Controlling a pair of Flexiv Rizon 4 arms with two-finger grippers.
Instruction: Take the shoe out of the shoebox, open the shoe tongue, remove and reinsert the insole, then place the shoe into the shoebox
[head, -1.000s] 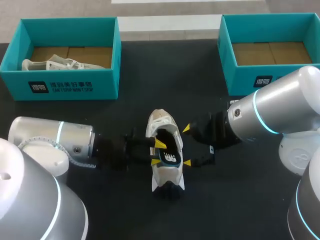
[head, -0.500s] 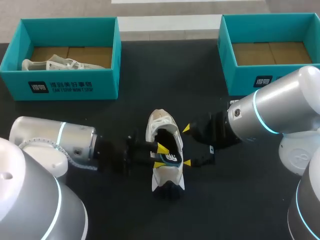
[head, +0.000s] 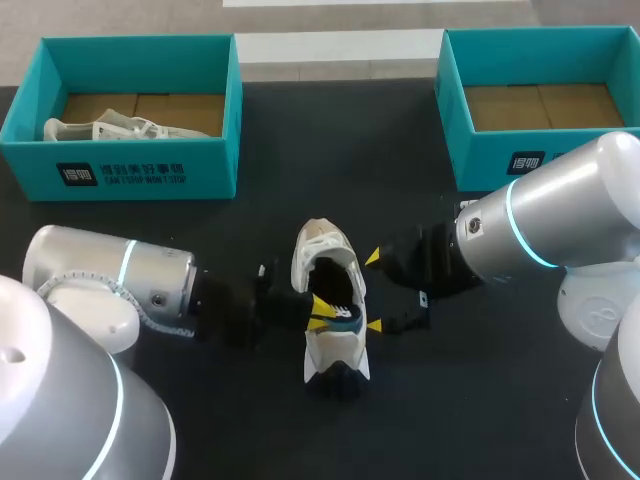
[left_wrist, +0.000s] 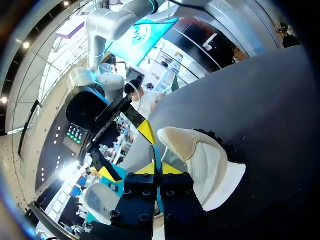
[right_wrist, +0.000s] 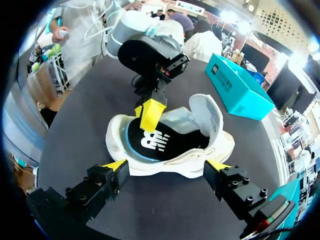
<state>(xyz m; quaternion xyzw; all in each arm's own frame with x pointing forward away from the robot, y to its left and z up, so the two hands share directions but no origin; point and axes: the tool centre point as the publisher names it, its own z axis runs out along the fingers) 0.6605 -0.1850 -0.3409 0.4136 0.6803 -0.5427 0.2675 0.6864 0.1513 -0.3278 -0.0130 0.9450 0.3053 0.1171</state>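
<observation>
At ten o'clock on the table (head: 300, 150), a teal shoebox (head: 120, 175) holds a white shoe (head: 110, 128). Left gripper (head: 320, 313), entering from nine o'clock, fingers pressed together, pinches the dark insole (right_wrist: 150, 142) inside the centre shoe (head: 322, 243). Right gripper (head: 373, 291), fingers spread, stands against that shoe's three o'clock side. Second shoebox (head: 480, 150) at two o'clock.

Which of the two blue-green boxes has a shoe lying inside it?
The left box: a pale shoe lies inside it. The right box shows only its cardboard floor.
</observation>
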